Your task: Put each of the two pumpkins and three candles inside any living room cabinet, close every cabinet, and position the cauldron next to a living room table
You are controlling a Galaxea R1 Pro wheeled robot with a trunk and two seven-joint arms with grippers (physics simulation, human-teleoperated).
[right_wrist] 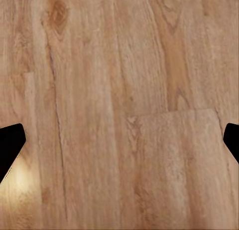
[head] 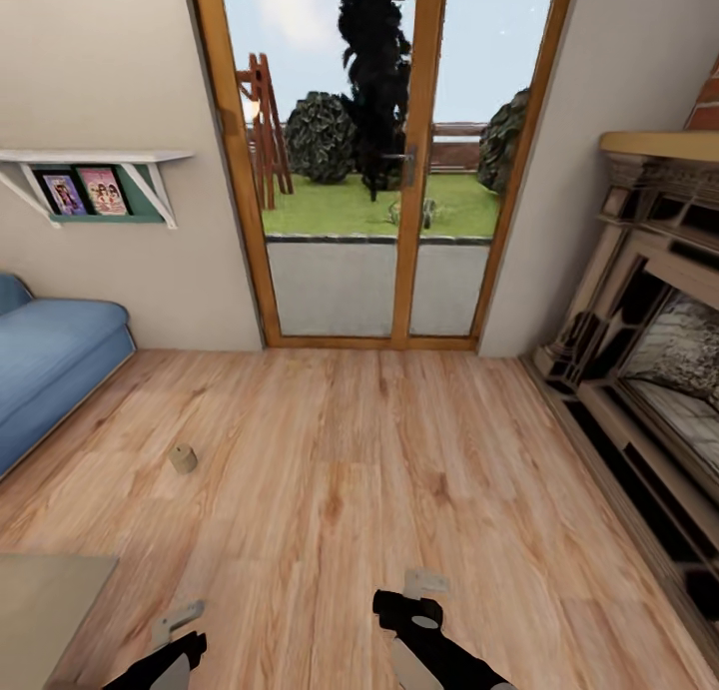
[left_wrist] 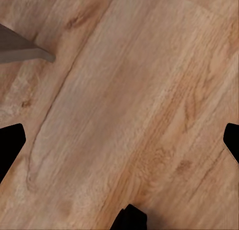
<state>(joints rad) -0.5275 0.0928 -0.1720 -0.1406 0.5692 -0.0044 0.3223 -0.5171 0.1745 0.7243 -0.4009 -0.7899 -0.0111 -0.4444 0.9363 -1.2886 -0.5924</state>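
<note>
**One candle lying loose on the floor, both grippers empty**

At the far left a blue sofa point(head: 55, 355) is sitting under a wall shelf point(head: 95, 161). The pale corner of a tabletop point(head: 50, 600) is showing just outboard of the left gripper point(head: 175, 625), which is hanging low with its fingers spread wide over bare floor point(head: 340, 470) and holding nothing. A candle point(head: 183, 458) is standing on the boards ahead of that gripper and slightly to its outer side, well apart from it. The right gripper point(head: 424, 582) is likewise gaping wide and carrying nothing. Ahead of both are glass doors point(head: 384, 161); a fireplace point(head: 649, 341) is standing far off the right gripper's outer side.

Risk: the short candle could tip and roll away if a finger nudges it during the low reach, and the tabletop corner could catch the left arm.
</note>
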